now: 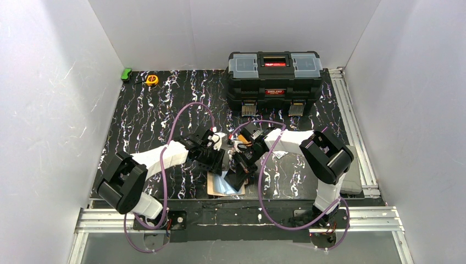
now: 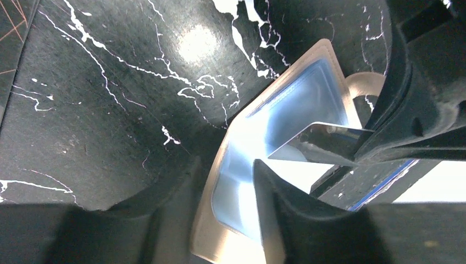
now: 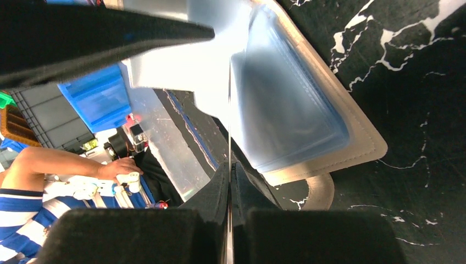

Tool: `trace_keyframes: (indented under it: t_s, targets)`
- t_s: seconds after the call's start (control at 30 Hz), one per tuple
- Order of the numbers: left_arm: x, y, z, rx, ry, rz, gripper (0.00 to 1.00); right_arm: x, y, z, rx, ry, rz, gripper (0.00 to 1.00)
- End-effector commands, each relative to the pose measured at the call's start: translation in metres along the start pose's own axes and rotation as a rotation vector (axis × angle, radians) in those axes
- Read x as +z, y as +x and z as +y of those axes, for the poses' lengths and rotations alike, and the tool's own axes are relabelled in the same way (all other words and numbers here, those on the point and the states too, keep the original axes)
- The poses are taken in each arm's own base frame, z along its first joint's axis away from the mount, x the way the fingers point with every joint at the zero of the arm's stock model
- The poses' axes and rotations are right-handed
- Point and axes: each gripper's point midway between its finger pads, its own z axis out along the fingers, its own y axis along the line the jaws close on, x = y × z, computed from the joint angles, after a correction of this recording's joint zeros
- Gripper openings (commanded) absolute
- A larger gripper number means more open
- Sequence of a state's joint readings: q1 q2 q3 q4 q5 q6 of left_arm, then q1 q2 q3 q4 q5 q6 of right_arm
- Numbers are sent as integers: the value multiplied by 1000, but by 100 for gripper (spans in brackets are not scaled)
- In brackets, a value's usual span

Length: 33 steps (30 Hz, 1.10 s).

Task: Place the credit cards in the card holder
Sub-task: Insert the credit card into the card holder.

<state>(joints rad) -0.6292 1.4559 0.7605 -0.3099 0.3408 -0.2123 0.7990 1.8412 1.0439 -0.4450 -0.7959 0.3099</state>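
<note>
The card holder (image 1: 225, 185) lies on the table (image 1: 143, 121), before the toolbox (image 1: 275, 80).

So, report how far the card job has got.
Done: wallet lies open, blue inside up. In hand: right tool is shut on a dark card, its corner over the blue pocket; left tool straddles the wallet's edge. Left: push that card in; the orange one is in view by the right tool.
</note>
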Motion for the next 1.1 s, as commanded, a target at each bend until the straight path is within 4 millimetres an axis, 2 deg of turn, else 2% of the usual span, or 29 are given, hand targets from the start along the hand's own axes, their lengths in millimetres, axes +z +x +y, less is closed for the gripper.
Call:
trace_keyframes:
  t_s: [0.0,0.1,0.37,0.7,1.07]
  targets:
    - [-6,2,-2,30,6,23,34,-6,-8,9,-45,-14,-32,1]
    - [-8,3,-2,38,8,25,28,-13,-3,3,-20,-12,-55,1]
    - [-11,7,-4,39,19,24,27,-18,15,-12,19,3,-53,1]
    - [-11,2,-7,43,29,6,27,-9,25,-8,18,-12,17,1]
    - [-13,-2,-9,47,34,-13,27,-3,22,0,22,-80,63,1]
